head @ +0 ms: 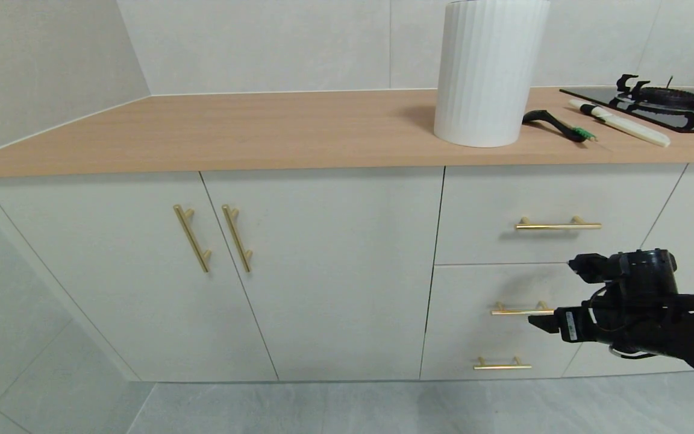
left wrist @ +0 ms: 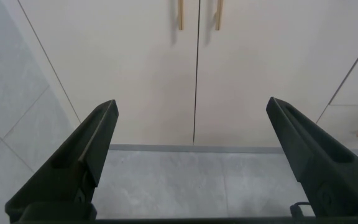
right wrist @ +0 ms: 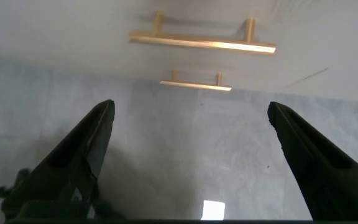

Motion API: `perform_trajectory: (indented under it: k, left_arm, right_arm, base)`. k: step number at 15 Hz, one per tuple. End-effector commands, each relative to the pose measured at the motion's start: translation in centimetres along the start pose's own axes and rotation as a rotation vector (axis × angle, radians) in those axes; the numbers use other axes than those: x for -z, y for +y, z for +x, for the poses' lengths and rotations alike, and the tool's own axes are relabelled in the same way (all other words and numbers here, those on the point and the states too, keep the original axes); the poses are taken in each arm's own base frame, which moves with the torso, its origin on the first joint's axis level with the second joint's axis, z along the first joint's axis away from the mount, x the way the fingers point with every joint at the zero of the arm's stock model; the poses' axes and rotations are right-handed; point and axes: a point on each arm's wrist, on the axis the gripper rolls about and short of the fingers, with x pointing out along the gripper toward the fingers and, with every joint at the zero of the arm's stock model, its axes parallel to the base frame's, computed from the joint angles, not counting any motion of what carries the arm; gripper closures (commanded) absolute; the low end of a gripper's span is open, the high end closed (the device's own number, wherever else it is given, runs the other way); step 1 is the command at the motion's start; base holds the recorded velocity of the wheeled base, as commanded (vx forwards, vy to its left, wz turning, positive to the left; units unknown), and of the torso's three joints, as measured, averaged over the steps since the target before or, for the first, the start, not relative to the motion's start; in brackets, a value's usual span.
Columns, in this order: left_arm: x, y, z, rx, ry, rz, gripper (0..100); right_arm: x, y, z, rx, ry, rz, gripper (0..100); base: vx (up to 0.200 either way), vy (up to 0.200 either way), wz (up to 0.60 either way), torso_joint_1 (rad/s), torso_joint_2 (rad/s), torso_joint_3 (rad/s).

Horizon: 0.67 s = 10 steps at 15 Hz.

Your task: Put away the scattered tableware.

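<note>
On the wooden countertop (head: 232, 129) a black-handled utensil with a green tip (head: 555, 125) lies beside a tall white ribbed container (head: 488, 72). A long white knife-like utensil (head: 621, 123) rests to its right, near the hob. My right gripper (head: 564, 295) hangs low in front of the drawer stack, open and holding nothing, level with the middle drawer's gold handle (head: 522, 311). In the right wrist view, the right gripper (right wrist: 191, 107) faces two gold drawer handles (right wrist: 201, 42). My left gripper (left wrist: 191, 107) is open and holds nothing, low before the double cabinet doors (left wrist: 194, 68).
A black gas hob (head: 669, 99) sits at the counter's far right. Below the counter are two doors with gold handles (head: 214, 236) and three drawers, all closed. Grey tiled floor (head: 347, 410) runs in front; a wall meets the counter at the left corner.
</note>
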Motion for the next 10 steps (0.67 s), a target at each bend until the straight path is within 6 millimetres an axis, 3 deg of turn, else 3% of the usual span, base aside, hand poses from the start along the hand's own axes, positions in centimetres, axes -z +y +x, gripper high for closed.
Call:
perform_trajectory:
  k: [1,4,10]
  left_arm:
    - [0.0,0.0,0.0,-0.001,0.001,0.0,0]
    - [0.0,0.0,0.0,0.0,0.001,0.0,0]
    - [0.0,0.0,0.0,-0.001,0.001,0.0,0]
  right_arm:
    - [-0.2,-1.0,3.6,0.029,0.015,0.003,0]
    - [-0.6,-1.6,5.4,0.041,0.007,0.011,0]
    - [0.0,-2.6,6.6,0.092,-0.052,0.022,0]
  base:
    - [0.0,0.0,0.0,0.0,0.0,0.0]
    - [0.0,0.0,0.0,0.0,0.0,0.0]
    - [0.0,0.0,0.0,0.0,0.0,0.0]
